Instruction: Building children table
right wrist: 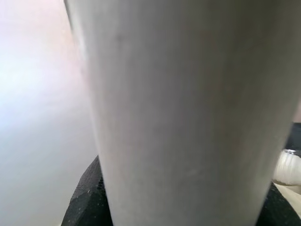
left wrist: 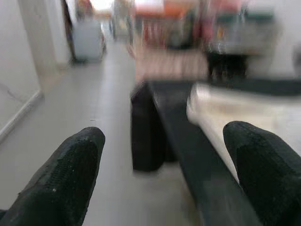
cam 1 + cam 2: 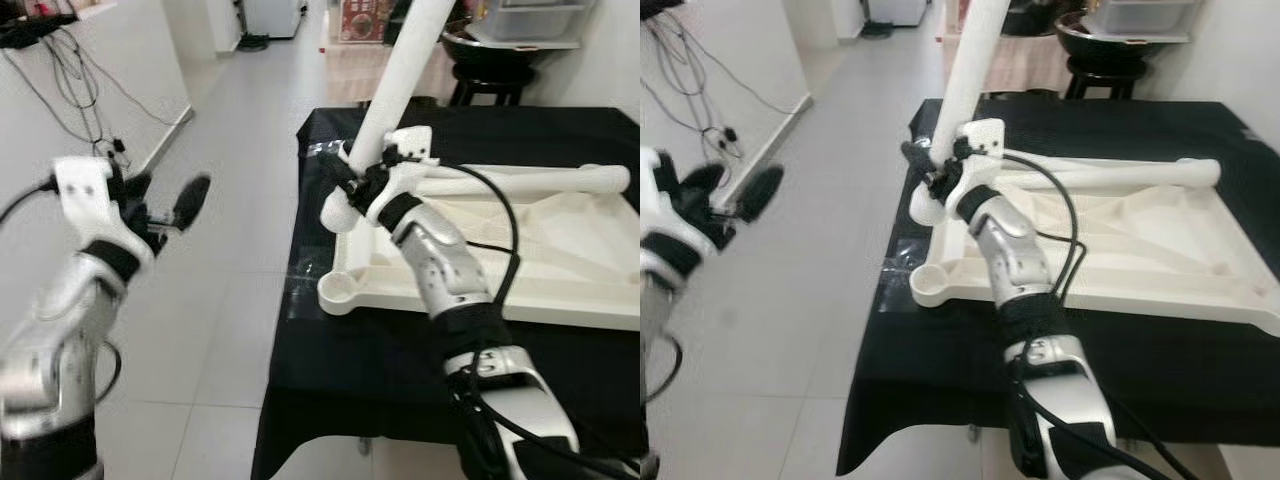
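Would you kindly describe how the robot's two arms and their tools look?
Both arms have silver, segmented shells with black joints. Each wrist carries a white bracket with a black strap beneath it. The left tool has two long black fingers with textured, rounded pads. A black cable loops along the right arm to the right tool.

We note smooth matt white plastic on the upturned tabletop [image 3: 560, 270] and round leg [image 3: 400, 80]; black matt cloth [image 3: 400, 370] underneath; glossy grey floor tiles [image 3: 230, 180].
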### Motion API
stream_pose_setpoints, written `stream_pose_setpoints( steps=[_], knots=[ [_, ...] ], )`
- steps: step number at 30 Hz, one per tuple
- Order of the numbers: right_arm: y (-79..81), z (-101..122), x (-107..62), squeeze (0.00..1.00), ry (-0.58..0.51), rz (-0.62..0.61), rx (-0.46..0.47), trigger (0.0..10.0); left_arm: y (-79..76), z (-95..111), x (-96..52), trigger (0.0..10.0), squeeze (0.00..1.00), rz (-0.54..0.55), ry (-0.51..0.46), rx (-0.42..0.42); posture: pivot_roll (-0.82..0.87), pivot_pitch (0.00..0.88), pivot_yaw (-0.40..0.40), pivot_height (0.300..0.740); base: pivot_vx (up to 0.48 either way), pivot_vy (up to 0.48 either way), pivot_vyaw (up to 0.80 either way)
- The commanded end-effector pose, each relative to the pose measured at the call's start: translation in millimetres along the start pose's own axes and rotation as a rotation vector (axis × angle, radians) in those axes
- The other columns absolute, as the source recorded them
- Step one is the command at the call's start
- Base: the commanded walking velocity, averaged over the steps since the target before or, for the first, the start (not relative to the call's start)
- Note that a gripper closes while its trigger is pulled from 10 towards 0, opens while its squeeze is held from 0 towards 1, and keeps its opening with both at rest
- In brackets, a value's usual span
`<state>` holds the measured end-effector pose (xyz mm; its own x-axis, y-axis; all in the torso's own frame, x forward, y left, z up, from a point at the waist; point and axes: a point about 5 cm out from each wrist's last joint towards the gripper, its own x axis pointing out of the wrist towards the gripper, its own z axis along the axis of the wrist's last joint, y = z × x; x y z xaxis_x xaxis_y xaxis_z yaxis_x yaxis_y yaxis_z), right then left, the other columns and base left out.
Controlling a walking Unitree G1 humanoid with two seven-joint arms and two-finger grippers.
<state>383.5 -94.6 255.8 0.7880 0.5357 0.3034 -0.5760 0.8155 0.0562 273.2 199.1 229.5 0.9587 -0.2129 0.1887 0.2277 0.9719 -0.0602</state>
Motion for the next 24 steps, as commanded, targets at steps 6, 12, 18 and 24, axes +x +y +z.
stream_pose_setpoints(
  steps=[6,12,18,24],
  knots=[
    [6.9,2,1.4,0.00,-0.020,0.000,-0.014,10.0,-24.7,-24,-8.9,10.0,0.00,0.010,0.074,0.062,0.01,0.152,0.050,0.740,0.000,0.000,0.00],
    [8.2,1,1.7,0.00,-0.025,-0.011,-0.007,10.0,-36.1,-28,-11.7,10.0,0.00,0.000,0.075,0.089,0.02,0.161,0.059,0.740,0.000,0.000,0.00],
    [9.5,1,3.9,0.00,-0.024,-0.015,-0.015,10.0,-40.8,-41,-21.5,10.0,0.00,-0.020,0.124,0.179,0.04,0.190,0.061,0.740,0.000,0.000,0.00],
    [11.9,5,5.3,0.00,-0.032,0.012,-0.034,10.0,-47.5,-53,-31.9,10.0,0.00,-0.025,0.176,0.153,0.04,0.224,0.068,0.740,0.000,0.000,0.00]
  ],
)
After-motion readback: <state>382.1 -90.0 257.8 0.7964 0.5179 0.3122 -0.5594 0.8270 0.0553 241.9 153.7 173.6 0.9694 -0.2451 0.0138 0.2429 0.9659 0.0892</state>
